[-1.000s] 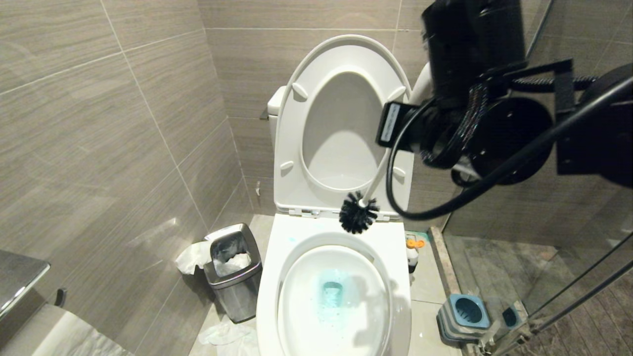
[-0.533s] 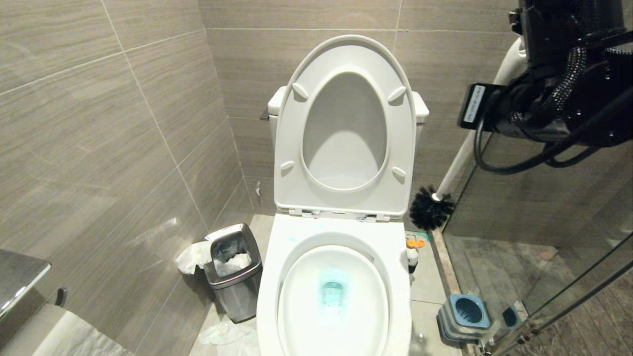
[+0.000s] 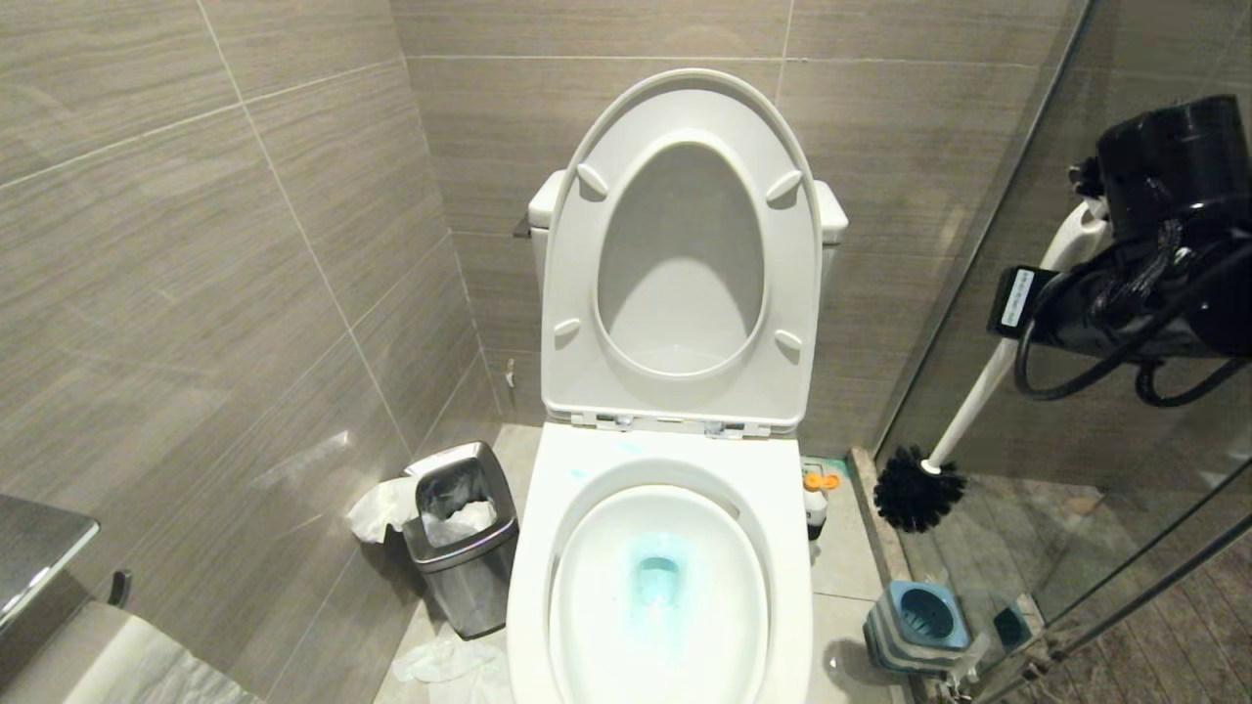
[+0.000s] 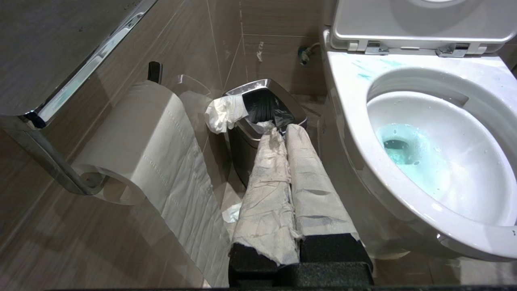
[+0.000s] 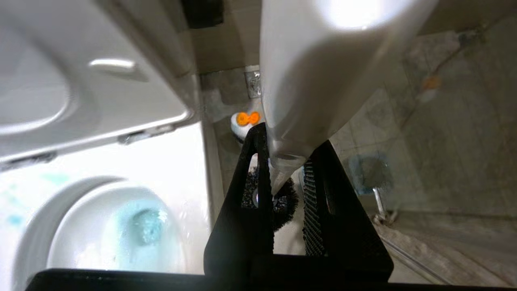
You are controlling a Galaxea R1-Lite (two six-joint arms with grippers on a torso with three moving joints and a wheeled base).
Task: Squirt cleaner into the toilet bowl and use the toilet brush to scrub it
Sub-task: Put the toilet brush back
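Observation:
The toilet bowl (image 3: 536, 557) stands open, seat and lid raised, with blue-tinted water (image 3: 657, 577) at its bottom. My right gripper (image 5: 288, 139) is shut on the white handle (image 3: 978, 396) of the toilet brush. The brush slants down to the right of the toilet, its black head (image 3: 915, 494) in the air above the floor and behind the blue-grey holder (image 3: 919, 626). The cleaner (image 3: 815, 501), a small white bottle with an orange top, stands on the floor against the toilet's right side. My left gripper (image 4: 282, 130), its fingers wrapped in paper, is shut and empty left of the bowl (image 4: 436, 161).
A steel waste bin (image 3: 465, 538) with crumpled paper stands left of the toilet. A paper roll (image 4: 137, 137) hangs on the left wall. A glass shower partition (image 3: 1017, 215) runs close along the right, behind the brush. Tissue lies on the floor (image 3: 440, 660).
My right arm has swung the brush from above the bowl's back rim to the right and downward; the head now hangs over the floor near the holder.

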